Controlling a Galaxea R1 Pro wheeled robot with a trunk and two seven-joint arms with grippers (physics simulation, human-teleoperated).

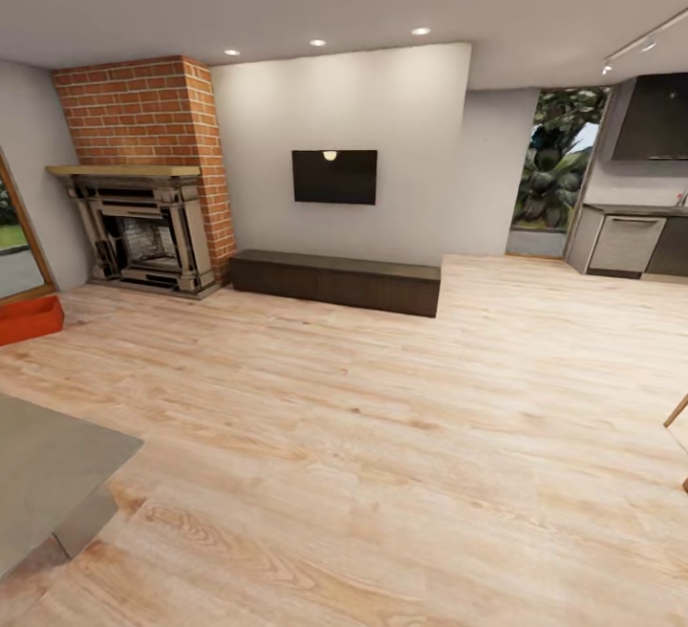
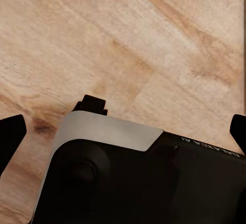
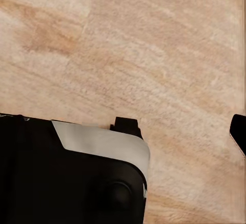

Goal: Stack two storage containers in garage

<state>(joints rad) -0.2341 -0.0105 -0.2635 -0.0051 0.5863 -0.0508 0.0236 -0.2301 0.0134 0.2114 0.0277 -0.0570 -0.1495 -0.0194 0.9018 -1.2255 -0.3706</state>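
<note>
One orange-red storage container sits on the light wood plank floor at the far left of the head view, cut off by the picture's edge, beside a wood-framed glass door. Its twin is out of view. This is the living room, with its red brick fireplace. In the left wrist view my left gripper hangs open over the planks and my own dark base, its fingers wide apart and holding nothing. My right gripper shows one fingertip at the picture's edge, also spread wide and holding nothing.
A long dark low cabinet stands under a wall television. A grey tabletop juts in at the lower left. Kitchen cabinets and a window stand at the far right, and a wooden leg pokes in there.
</note>
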